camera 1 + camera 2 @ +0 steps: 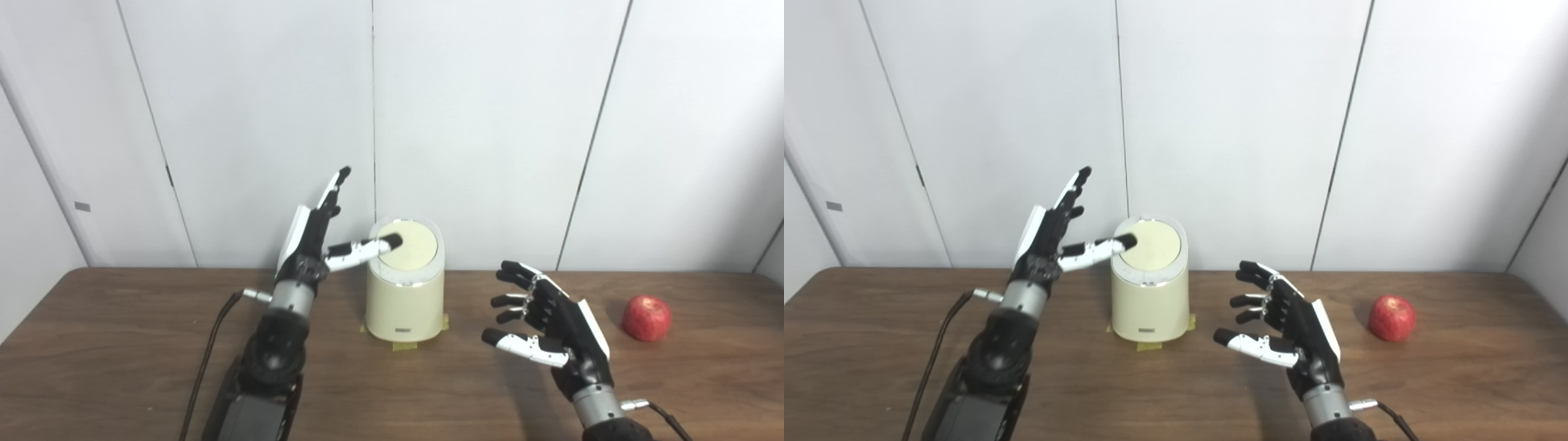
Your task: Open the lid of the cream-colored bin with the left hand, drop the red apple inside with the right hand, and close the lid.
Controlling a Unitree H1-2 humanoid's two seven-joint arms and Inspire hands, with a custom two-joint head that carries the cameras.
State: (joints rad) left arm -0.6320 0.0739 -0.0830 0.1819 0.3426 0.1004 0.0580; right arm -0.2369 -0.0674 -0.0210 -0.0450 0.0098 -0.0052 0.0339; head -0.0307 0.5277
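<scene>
Cream-colored bin (405, 306) stands upright near the back edge of the desk (122, 343), abt mid-width, w/ yellowish tape (404, 345) showing under its base at the front & sides. Its lid (408, 245) is down, a round cream disc tilted toward the camera inside a pale rim. A small dark label sits low on the bin's front wall.

Left hand (312, 236) is raised just left of the bin, palm facing right, fingers (334, 190) spread & pointing up toward the wall (490, 122). Its thumb (361, 250) reaches sideways over the lid's left part; the dark tip lies at or on the lid surface, contact can't be told for sure. Hand holds nothing. Left forearm comes up from the bottom edge, a black cable (208, 355) trailing along the desk beside it.

Right hand (545, 324) hovers over the desk between bin & apple, nearer the front edge, palm facing left, fingers apart & slightly curled, thumb out low toward the bin. It grips nothing & touches neither bin nor apple.

Red apple (647, 318) rests on the desk toward the right edge, just beyond the right hand's back, apart from it & well apart from the bin. It sits upright, stem dimple on top, a paler patch on its upper skin.

Behind the desk: white wall panels w/ thin dark seams.
</scene>
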